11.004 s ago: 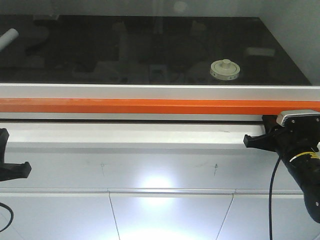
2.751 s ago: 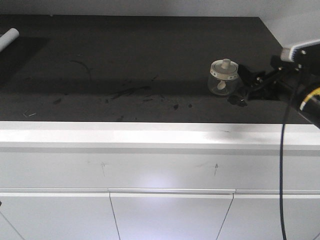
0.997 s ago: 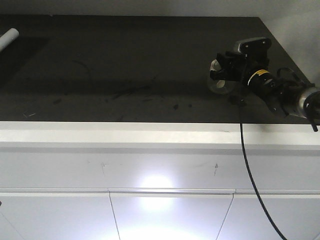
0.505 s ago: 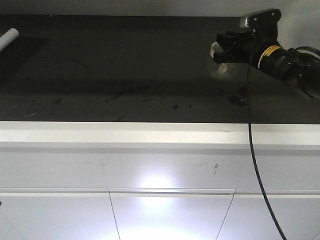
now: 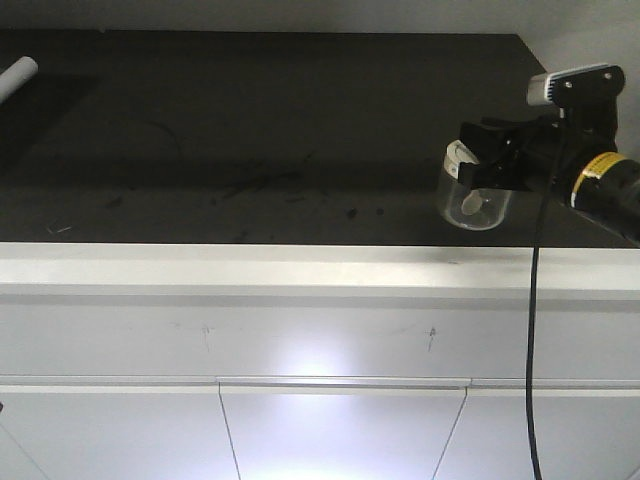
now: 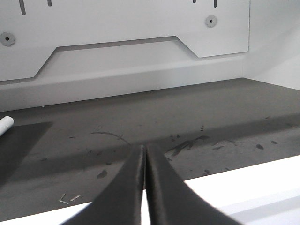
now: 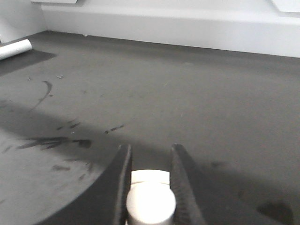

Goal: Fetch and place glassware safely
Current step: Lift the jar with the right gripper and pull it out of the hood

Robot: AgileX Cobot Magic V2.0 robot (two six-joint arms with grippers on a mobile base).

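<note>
The glassware, a small clear jar (image 5: 473, 205) with a cream-white lid (image 5: 457, 160), hangs just above the black counter's front right part and looks slightly tilted. My right gripper (image 5: 478, 165) is shut on the lid's top. In the right wrist view the white knob (image 7: 150, 202) sits clamped between the two dark fingers (image 7: 123, 178) of the right gripper (image 7: 151, 149). The jar's glass body is hidden there. My left gripper (image 6: 143, 147) does not show in the front view. Its own view shows it shut, holding nothing, over the counter's white front edge.
A white cylindrical tube (image 5: 17, 73) lies at the far left of the black counter (image 5: 250, 130), also seen as the tube (image 7: 14, 48). The counter has scuff marks (image 5: 262, 182). A white front ledge (image 5: 250, 268) and cabinet doors (image 5: 340, 430) lie below. A white back wall (image 6: 140, 70) stands behind.
The right gripper closed on the jar's lid and lifted it off the counter. Over the last half second it carried the jar nearer the front edge and slightly right.
</note>
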